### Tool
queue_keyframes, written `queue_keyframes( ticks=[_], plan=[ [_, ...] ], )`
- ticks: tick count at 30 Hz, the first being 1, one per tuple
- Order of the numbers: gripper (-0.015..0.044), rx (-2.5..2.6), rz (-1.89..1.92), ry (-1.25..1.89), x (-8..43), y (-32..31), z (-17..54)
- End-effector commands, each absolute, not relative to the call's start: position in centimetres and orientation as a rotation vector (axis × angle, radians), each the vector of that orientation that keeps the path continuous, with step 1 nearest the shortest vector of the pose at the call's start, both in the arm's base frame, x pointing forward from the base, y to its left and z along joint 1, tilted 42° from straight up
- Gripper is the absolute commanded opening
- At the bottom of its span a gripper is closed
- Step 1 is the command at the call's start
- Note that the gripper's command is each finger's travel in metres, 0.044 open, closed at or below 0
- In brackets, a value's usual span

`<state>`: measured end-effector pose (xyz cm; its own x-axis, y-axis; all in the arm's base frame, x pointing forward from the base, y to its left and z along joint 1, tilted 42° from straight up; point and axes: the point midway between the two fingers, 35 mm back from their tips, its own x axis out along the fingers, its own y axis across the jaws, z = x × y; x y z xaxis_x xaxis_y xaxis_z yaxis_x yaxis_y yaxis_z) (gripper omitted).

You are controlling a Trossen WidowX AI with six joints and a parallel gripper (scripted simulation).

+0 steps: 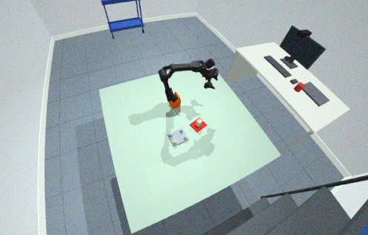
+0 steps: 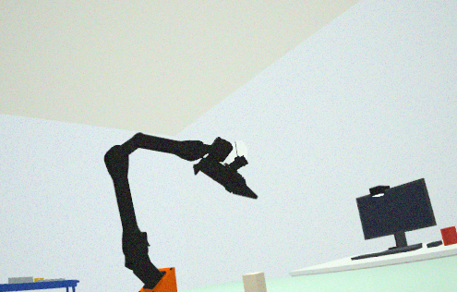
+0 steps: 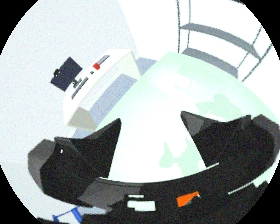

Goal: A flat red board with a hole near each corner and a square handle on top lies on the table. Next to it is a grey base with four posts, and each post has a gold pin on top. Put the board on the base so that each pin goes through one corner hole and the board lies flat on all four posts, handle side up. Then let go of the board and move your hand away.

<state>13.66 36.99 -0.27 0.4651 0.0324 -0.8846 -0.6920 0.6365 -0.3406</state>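
1. Red board [image 1: 201, 129] flat on table [image 1: 150, 193], handle [image 1: 198, 122] [image 2: 254, 283] up, just beside the base, not touching. Not yet mounted. Board looks turned relative to base; exact angle can't be read.
2. Grey base [image 1: 178, 137]: posts at corners, pins too small to check (top view is coarse). Likely fault: board comes down w/ wrong yaw, so one or two pins miss their holes and it sits tilted on a pin tip.
3. Low carry risk: board edge clips the nearest post and shoves the base, or twists in the grip.
4. Gripper [image 1: 212, 79] [image 2: 256, 197] [image 3: 151, 117]: fingers approx. fully spread, nothing held; up in the air, well apart from board, pointing obliquely down.
5. Approach risk: if the slant isn't taken out, one finger may land on the handle top or push the board along.
6. Grip risk: off-centre or shallow pinch on handle → board swings on lift.
7. Release risk: opening before all four corners seat, or withdrawing sideways, could drag the board off level.
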Motion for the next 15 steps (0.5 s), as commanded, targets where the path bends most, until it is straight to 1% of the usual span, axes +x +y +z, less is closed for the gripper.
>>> queue_keyframes(
  ticks=[1, 9, 15],
  plan=[
    [0.044, -0.759, 0.303, 1.084, 19.5, 33.1, -0.5],
    [0.044, -0.762, -0.01, 1.265, 26.0, 25.5, -0.2],
    [0.044, -0.746, -0.332, 1.486, 30.3, 16.5, 1.0]
  ],
)
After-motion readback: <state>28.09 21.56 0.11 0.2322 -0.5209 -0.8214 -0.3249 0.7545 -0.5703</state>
